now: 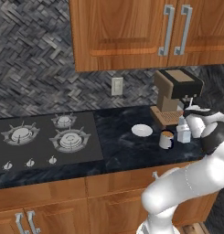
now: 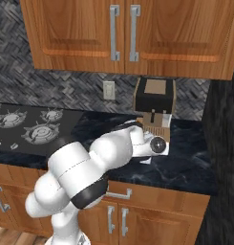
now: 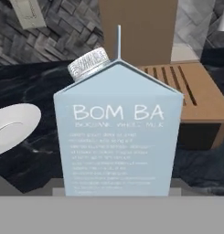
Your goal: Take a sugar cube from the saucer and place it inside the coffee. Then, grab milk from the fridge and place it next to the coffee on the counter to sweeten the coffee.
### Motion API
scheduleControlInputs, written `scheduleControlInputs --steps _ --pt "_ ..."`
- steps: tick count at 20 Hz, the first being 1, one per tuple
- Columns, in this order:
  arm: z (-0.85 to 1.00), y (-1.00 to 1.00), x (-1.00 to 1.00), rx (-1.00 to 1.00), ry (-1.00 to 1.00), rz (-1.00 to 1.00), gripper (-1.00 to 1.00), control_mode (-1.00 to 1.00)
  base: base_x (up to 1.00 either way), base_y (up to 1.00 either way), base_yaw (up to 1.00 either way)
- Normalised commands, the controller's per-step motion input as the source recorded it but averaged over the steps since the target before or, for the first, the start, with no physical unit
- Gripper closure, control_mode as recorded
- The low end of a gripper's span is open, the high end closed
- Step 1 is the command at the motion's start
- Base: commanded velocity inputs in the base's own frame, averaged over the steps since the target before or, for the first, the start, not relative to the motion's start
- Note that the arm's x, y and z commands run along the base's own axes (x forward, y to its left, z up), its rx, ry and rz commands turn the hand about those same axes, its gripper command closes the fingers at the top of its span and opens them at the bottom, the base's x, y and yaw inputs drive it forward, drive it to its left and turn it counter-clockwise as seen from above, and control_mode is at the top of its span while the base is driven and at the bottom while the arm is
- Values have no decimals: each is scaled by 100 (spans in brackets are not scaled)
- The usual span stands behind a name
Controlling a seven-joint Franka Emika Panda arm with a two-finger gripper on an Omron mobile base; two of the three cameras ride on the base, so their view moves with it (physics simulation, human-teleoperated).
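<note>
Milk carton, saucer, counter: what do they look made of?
The milk carton looks like matte coated paperboard: flat printed panels, a folded gable and a ridged silvery cap. The saucer looks like glossy white ceramic, though plastic is possible. The counter looks like polished black stone with faint white veins.

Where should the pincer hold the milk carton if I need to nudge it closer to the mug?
Grip the milk on its flat side walls, below the gabled top and cap, coming in level from the front, as the hand view faces it. It stands upright on the counter, with the coffee at one side and the coffee machine behind.
</note>
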Motion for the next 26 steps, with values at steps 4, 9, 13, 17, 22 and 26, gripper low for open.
scheduleControlInputs --steps 4,9,13,17,22,26 --pt "-32 -27 16 0 -1 0 100 -100 0 0 0" --pt "-18 -43 -6 0 -7 0 100 -100 0 0 0" --pt "-13 -35 -34 0 -9 2 100 -100 0 0 0" --pt "-15 0 -6 0 -8 3 100 -100 0 0 0" --pt "-24 2 0 -5 -14 0 100 -100 0 0 0" --pt "-25 2 0 -2 -15 0 100 -100 0 0 0"
